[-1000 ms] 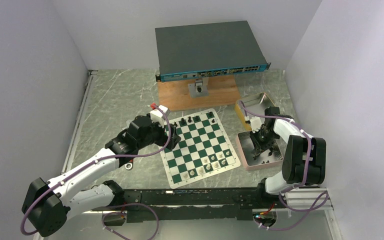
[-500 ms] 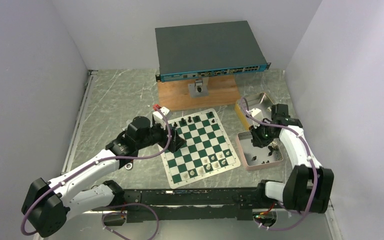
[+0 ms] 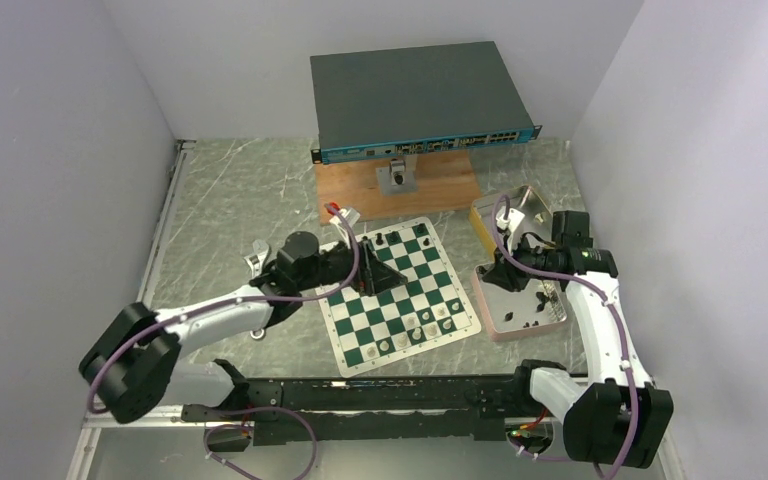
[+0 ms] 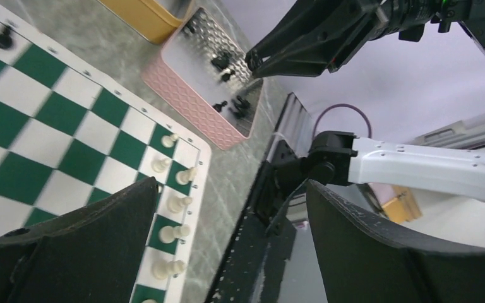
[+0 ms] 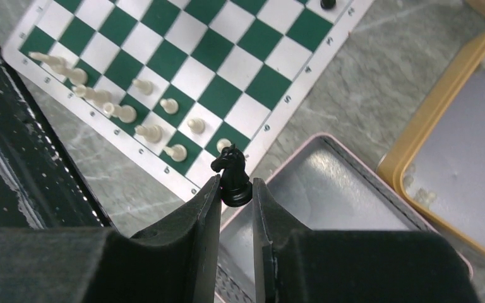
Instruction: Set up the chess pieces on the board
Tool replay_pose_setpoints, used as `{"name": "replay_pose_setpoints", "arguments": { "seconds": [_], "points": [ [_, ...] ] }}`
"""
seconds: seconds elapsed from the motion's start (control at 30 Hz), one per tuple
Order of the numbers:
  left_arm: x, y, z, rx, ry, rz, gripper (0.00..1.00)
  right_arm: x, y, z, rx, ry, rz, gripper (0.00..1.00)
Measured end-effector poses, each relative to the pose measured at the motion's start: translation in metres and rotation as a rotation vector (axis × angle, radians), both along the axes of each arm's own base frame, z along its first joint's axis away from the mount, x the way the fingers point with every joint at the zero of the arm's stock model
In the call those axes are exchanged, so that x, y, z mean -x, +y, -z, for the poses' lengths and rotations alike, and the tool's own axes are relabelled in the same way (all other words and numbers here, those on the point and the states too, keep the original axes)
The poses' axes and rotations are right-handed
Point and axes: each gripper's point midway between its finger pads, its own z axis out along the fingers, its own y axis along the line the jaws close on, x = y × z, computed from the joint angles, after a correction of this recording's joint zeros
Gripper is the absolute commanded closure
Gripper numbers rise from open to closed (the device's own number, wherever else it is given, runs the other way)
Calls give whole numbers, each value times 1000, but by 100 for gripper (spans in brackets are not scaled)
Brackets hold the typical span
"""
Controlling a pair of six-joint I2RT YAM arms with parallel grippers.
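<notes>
Two grippers to mind here. My left gripper (image 3: pixel 375 272) hangs high over the board (image 3: pixel 392 303), jaws spread wide with nothing between them, close to the few black chess pieces (image 3: pixel 392 238) along the far edge. A careless dip could topple those. Over on the right, the right gripper (image 5: pixel 235 189) pinches a black knight (image 5: pixel 230 169) by its base above the pink tray (image 5: pixel 341 196). That hold looks shallow to me, and a fast swing might twist the knight loose.

the board (image 3: pixel 388 300) has dark green and white checks and a white border. the knight (image 5: pixel 232 170) is black, the tray (image 4: pixel 189 96) pink, the tin (image 4: pixel 140 15) yellow, the table (image 3: pixel 230 200) grey marbled.
</notes>
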Motion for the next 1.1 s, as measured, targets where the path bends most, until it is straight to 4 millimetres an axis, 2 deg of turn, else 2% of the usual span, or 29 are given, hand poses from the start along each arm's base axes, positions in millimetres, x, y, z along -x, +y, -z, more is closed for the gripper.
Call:
{"name": "replay_pose_setpoints", "arguments": {
  "seconds": [0.23,0.33,0.43,0.73,1.1],
  "points": [
    [11,-49,19,25,179,60,10,1,13,-13,-73,-31,-30,91],
    [9,-71,17,25,216,47,16,2,17,-14,-86,-29,-43,91],
    [1,-87,10,23,229,10,17,4,20,-15,-95,-29,-58,91],
    [-17,-111,12,-30,262,-99,28,9,32,-15,-100,-20,-104,91],
    [-26,-131,19,-100,268,-141,42,7,34,-16,-97,-32,-112,91]
  ]
}}
